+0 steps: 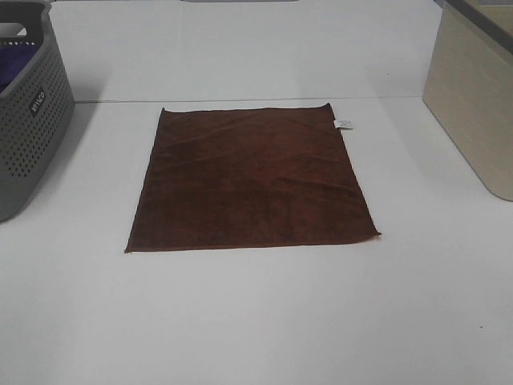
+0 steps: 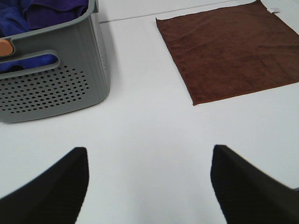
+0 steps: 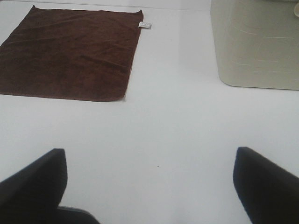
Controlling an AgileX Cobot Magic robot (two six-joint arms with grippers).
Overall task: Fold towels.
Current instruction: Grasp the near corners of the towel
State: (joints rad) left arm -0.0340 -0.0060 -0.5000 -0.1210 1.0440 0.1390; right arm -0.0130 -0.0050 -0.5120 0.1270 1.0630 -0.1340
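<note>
The dark reddish-brown towel (image 1: pixel 250 180) lies flat and unfolded on the white table, with a small white tag (image 1: pixel 343 123) at its far right corner. It also shows in the left wrist view (image 2: pixel 233 51) and in the right wrist view (image 3: pixel 70 58). My left gripper (image 2: pixel 149 186) is open and empty, well short of the towel's near left corner. My right gripper (image 3: pixel 149 184) is open and empty, short of the towel's near right corner. Neither arm shows in the exterior high view.
A grey perforated basket (image 1: pixel 28 128) stands at the table's left, holding purple cloth (image 2: pixel 42 14). A beige bin (image 1: pixel 477 104) stands at the right, also in the right wrist view (image 3: pixel 257 44). The white table (image 1: pixel 256 321) extends in front of the towel.
</note>
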